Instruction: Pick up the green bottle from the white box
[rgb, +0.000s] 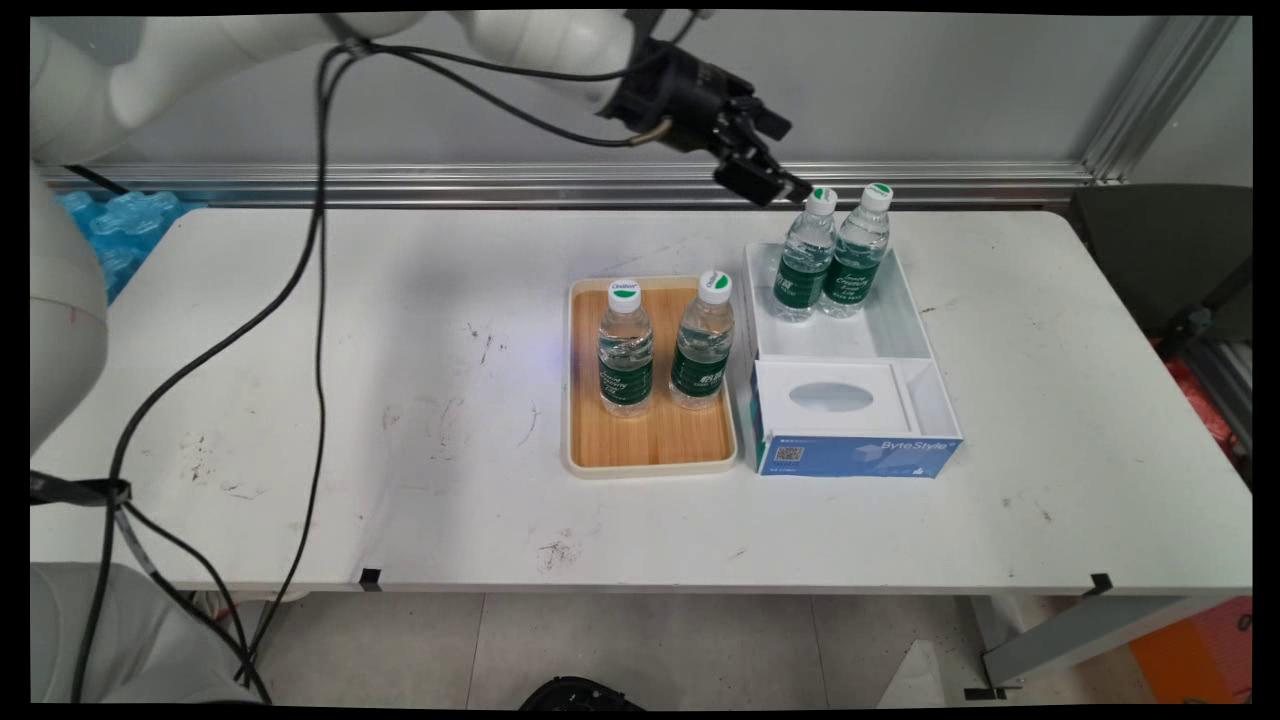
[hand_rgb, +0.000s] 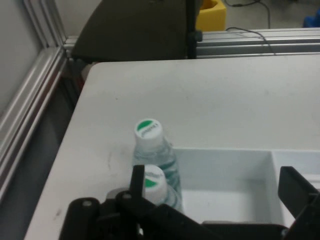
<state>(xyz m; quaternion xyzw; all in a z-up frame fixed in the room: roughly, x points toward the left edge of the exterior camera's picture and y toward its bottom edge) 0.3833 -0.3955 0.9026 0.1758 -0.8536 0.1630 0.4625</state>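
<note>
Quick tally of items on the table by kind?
Bottles: 4, two on the wooden tray, two in the white bin
Wooden tray: 1
White bin: 1
Tissue box: 1
Total: 7

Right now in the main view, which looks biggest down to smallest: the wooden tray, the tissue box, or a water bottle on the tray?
1. wooden tray
2. tissue box
3. water bottle

The other bottle on the tray looks the same size.
</note>
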